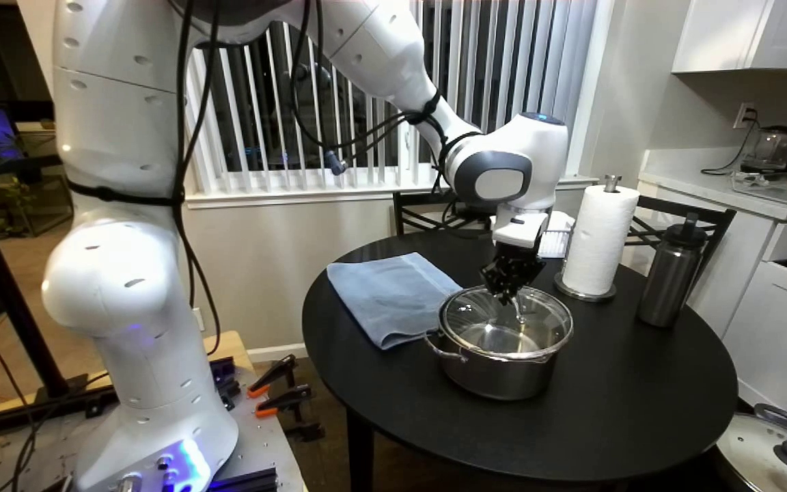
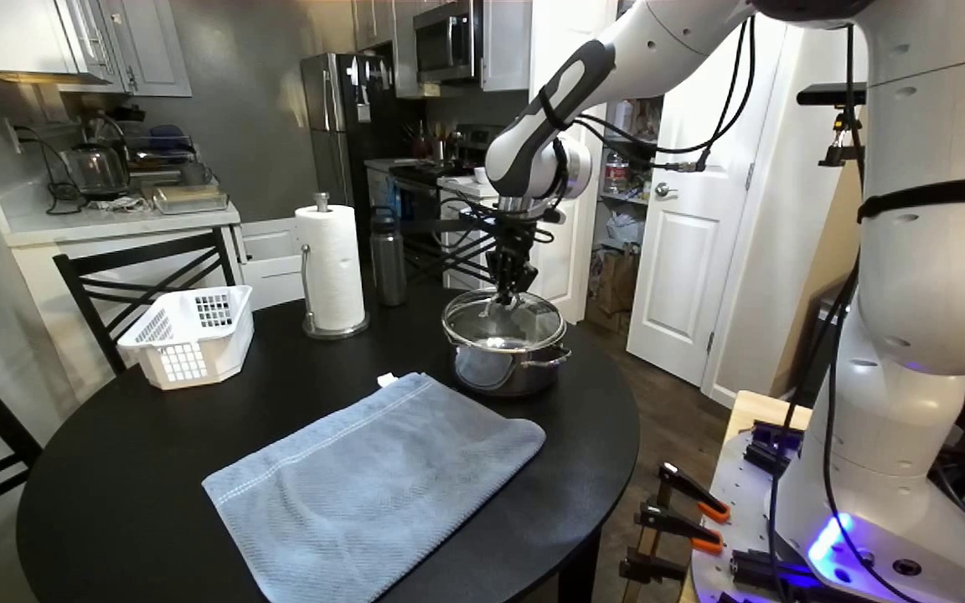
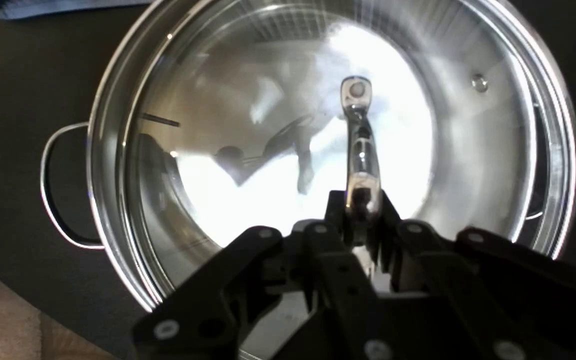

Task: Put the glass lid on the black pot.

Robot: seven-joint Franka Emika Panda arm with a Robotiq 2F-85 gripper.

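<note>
The glass lid (image 1: pixel 545 324) is see-through with a metal rim and an arched metal handle; it also shows in an exterior view (image 2: pixel 537 322). It lies over the mouth of the silver-grey pot (image 1: pixel 499 378), which shows under the lid in both exterior views (image 2: pixel 516 378). My gripper (image 3: pixel 363 207) is shut on the near end of the lid handle (image 3: pixel 360 140). In the wrist view the pot's left handle (image 3: pixel 48 190) sticks out, while its right handle shows through the glass, so the lid looks shifted right. I cannot tell whether the lid touches the pot rim.
A blue towel (image 2: pixel 382 486) lies beside the pot on the round black table (image 1: pixel 612 410). A paper towel roll (image 1: pixel 600 239), a dark metal bottle (image 1: pixel 672 273) and a white basket (image 2: pixel 198 335) stand on the table too.
</note>
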